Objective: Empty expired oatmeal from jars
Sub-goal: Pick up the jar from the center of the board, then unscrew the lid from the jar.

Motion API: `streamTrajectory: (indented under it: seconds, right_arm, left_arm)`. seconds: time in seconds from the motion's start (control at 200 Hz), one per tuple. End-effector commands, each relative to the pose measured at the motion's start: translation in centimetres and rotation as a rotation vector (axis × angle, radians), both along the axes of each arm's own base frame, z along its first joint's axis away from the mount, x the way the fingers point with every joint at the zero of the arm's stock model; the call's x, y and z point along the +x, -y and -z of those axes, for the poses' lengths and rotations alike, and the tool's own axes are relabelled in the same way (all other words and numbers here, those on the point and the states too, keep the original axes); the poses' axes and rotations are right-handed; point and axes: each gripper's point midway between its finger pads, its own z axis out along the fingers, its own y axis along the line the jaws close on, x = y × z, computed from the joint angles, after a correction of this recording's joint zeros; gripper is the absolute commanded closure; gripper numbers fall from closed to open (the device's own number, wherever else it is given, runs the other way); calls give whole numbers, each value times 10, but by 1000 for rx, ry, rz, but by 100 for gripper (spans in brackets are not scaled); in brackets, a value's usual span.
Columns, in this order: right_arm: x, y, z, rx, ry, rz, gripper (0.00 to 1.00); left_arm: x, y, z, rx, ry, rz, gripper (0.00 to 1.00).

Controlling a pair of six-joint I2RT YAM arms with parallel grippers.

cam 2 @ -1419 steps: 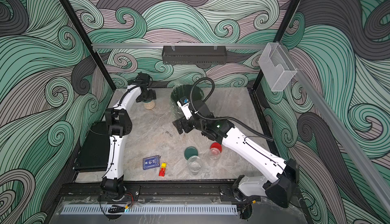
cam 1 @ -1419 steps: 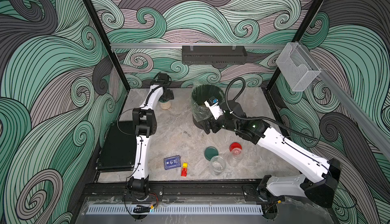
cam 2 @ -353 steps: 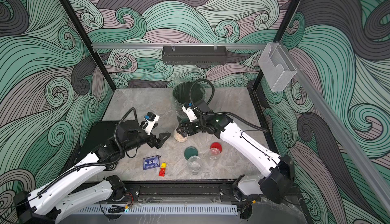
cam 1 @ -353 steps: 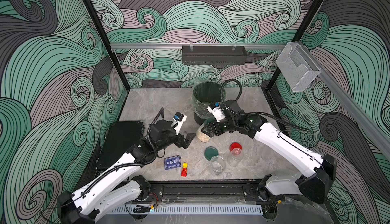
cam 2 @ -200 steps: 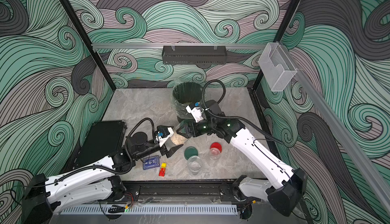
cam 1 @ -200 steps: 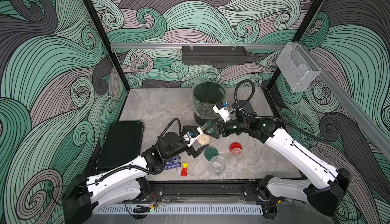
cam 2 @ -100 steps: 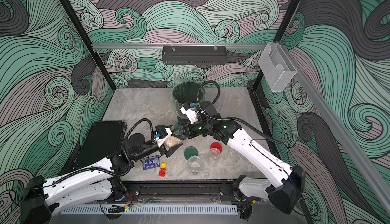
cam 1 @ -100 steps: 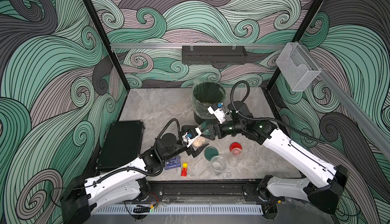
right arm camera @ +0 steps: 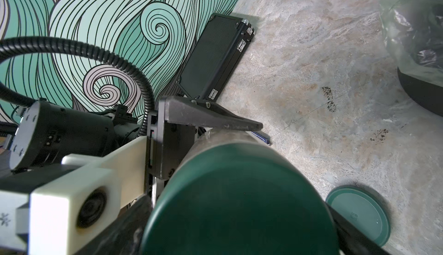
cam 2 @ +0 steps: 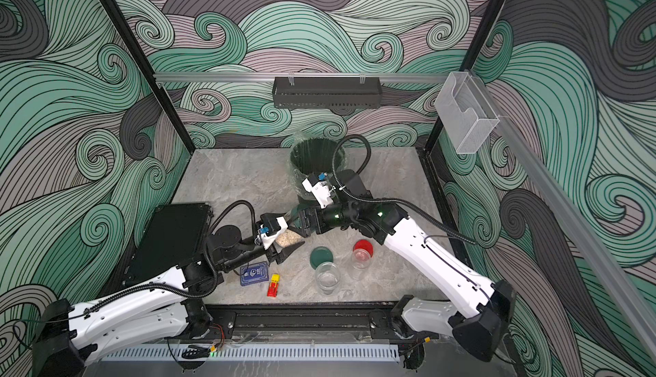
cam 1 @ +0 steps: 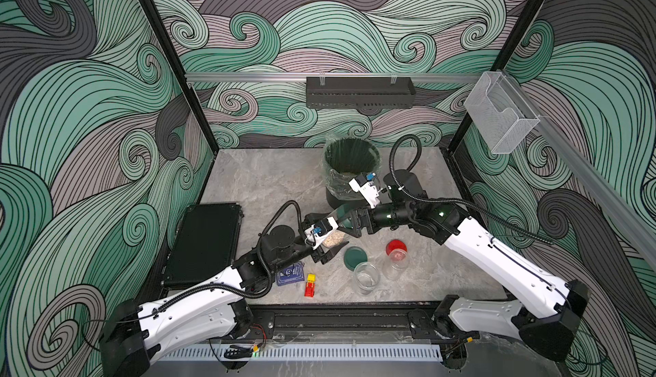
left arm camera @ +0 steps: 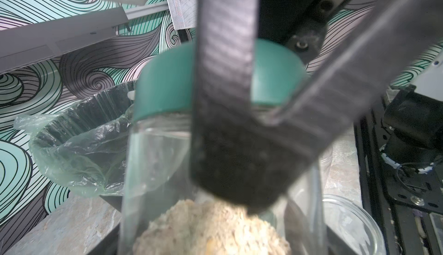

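Left claw [cam 1: 330,234] clamps the oatmeal [left arm camera: 211,229] jar [left arm camera: 155,160]; right claw [cam 1: 342,222] straddles lid [right arm camera: 239,205], grip unclear.

Swirling teal, grey and mauve wave-patterned walls [cam 1: 88,144] are enclosing a grey marbled tabletop [cam 1: 266,180]. A black slotted rack [cam 1: 358,93] is hanging under an aluminium rail [cam 1: 248,78]; a clear holder [cam 1: 497,119] is hanging at the side.

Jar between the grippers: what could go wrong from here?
1. The right gripper straddles the lid, but one finger overlaps the glass; closing there could clamp the jar, not the lid.
2. The left gripper holds the tilted jar by smooth glass; twisting may spin or slip it.
3. It is short of the bin; oatmeal could spill onto the table.
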Motion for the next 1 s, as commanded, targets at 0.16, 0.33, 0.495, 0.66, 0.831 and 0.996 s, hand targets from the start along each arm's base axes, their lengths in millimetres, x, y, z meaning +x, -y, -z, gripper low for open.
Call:
streamTrajectory:
  seconds: [0.16,0.33,0.495,0.66,0.831,0.996]
  right_arm:
    - [-19,3,-25,73,-62,-74,1]
    - [-17,2,-27,71,-57,-69,7]
    - [-14,-1,-28,67,-48,-78,18]
    - [-9,-5,-36,65,44,-129,25]
    - [-18,-10,-59,110,351,-340,27]
    - [-47,-10,-71,204,570,-591,26]
  left_arm:
    - [3,-6,-37,-66,80,-30,70]
    - [1,-6,-38,-72,78,-23,70]
    - [-1,-6,-41,-85,77,-14,70]
    - [-6,-4,-46,-105,69,11,71]
    - [-10,2,-57,-173,52,53,72]
    - [-19,13,-63,-202,4,126,74]
